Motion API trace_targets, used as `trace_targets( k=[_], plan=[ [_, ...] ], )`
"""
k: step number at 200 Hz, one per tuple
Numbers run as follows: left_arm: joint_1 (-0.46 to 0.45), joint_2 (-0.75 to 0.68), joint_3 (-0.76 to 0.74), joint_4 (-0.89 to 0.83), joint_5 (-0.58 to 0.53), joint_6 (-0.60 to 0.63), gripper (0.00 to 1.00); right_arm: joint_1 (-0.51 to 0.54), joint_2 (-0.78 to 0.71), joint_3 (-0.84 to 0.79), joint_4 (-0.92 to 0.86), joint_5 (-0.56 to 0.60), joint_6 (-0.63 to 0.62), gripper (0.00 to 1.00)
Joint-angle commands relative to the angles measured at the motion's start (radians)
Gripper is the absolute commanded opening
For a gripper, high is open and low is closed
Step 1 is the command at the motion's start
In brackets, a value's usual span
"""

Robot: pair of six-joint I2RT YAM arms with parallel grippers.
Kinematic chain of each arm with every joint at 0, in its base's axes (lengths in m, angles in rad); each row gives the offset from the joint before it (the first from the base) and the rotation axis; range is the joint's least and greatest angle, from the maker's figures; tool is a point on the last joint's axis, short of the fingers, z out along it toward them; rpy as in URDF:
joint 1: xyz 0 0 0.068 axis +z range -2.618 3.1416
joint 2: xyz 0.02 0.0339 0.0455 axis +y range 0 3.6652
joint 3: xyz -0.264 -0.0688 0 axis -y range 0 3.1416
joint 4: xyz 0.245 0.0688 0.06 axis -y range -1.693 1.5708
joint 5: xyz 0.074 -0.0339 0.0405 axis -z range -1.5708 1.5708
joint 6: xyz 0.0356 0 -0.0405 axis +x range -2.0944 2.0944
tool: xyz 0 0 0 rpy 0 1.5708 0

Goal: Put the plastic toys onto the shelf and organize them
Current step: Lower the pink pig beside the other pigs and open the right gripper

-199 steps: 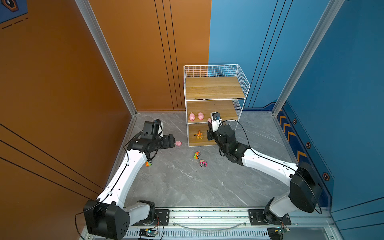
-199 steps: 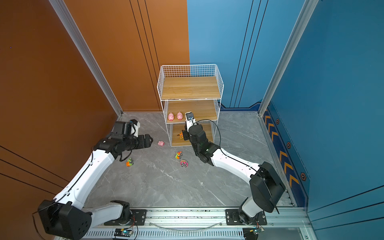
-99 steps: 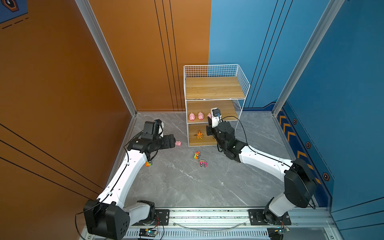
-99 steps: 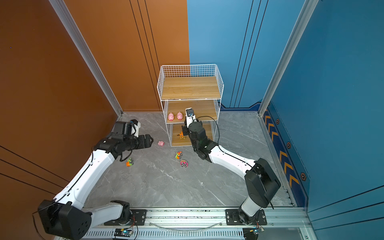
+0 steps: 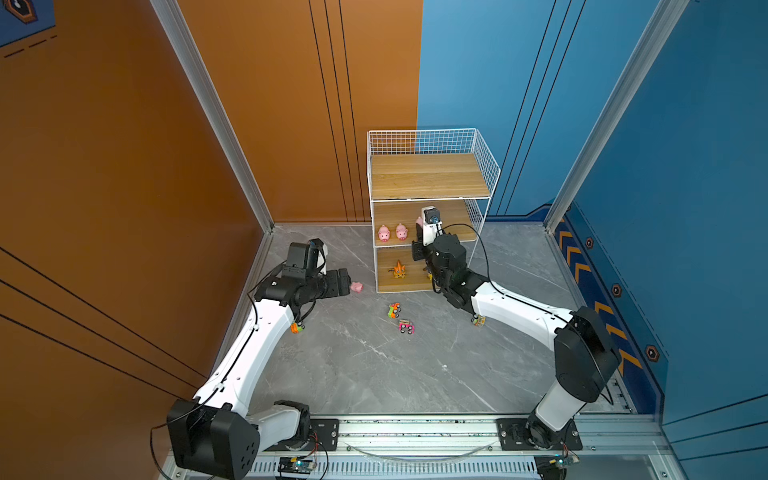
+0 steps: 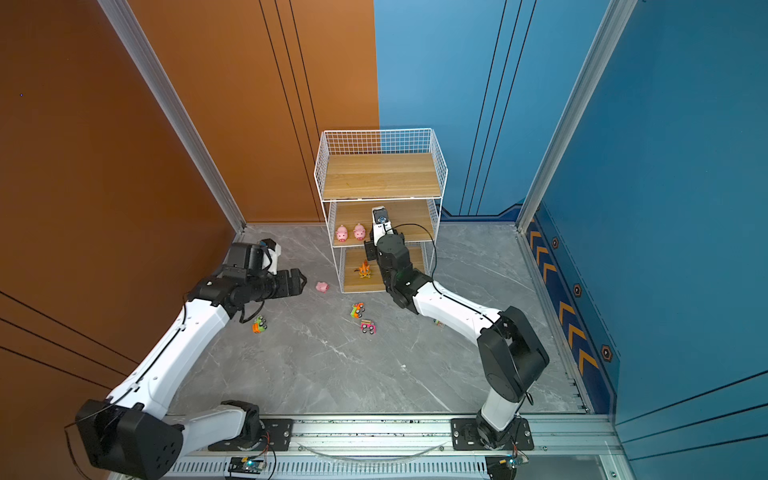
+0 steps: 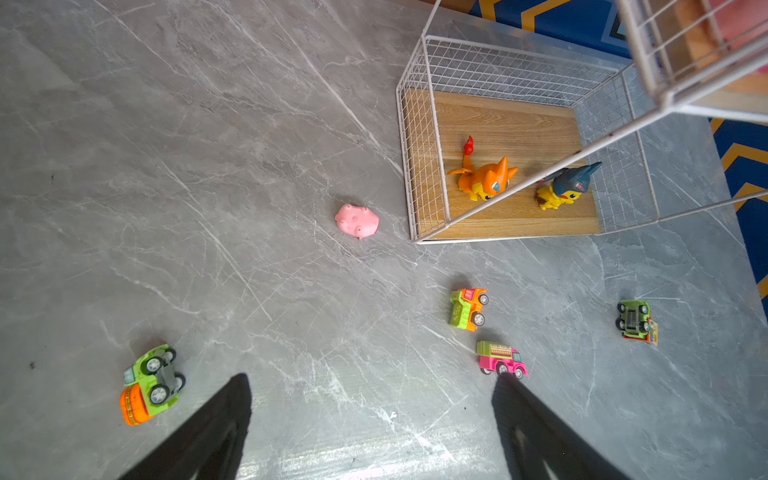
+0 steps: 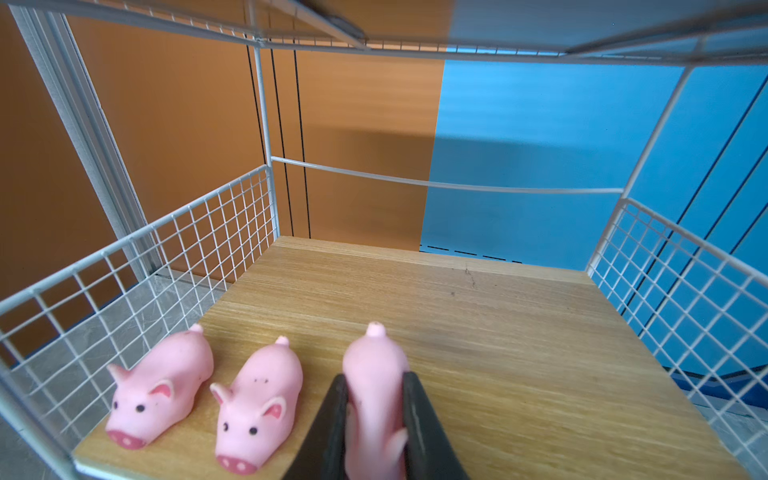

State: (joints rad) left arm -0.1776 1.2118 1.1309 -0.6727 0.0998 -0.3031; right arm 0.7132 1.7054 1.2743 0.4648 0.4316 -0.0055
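- The third pig (image 8: 374, 353) is clamped by its flanks in the right gripper (image 8: 375, 377), tail to the rear, low over the front of the middle board (image 8: 498, 316) of the shelf (image 5: 430, 176); whether its feet touch the wood cannot be told
- The left pig (image 8: 160, 384) and the middle pig (image 8: 257, 392) stand side by side just beside it, snouts to the front
- The step is the set-down: lower until the belly rests, keep the body parallel to its neighbours with a like gap, then part the jaws only slightly and draw straight back
- The soft body looks squeezed narrow, so it may spring or tip on release
- The fourth pig (image 7: 357, 220) lies on the floor (image 7: 208, 166) near the shelf's bottom corner, ahead of the left gripper (image 7: 370, 378), whose jaws stand wide apart and empty
- The pink car (image 7: 500, 359) and the orange-cab car (image 7: 467, 309) wait on the floor
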Motion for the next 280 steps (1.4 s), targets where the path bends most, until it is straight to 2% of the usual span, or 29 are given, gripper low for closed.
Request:
trace_targets(
  k=[1, 98, 195, 236, 280],
  plan=[
    [0.002, 0.000, -0.014, 0.000, 0.014, 0.004, 0.92, -0.004, 0.021, 0.042, 0.008, 0.006, -0.022, 0.24],
    [0.003, -0.001, -0.014, -0.001, 0.017, 0.005, 0.92, -0.055, 0.078, 0.088, -0.028, -0.007, -0.003, 0.26],
    [0.008, -0.001, -0.014, -0.001, 0.021, 0.005, 0.92, -0.059, 0.107, 0.120, -0.096, -0.042, 0.031, 0.28],
    [0.009, 0.000, -0.013, -0.001, 0.020, 0.005, 0.92, -0.060, 0.106, 0.124, -0.106, -0.051, 0.035, 0.33],
    [0.012, 0.003, -0.013, -0.001, 0.023, 0.004, 0.92, -0.061, 0.076, 0.126, -0.110, -0.058, 0.033, 0.47]
  ],
)
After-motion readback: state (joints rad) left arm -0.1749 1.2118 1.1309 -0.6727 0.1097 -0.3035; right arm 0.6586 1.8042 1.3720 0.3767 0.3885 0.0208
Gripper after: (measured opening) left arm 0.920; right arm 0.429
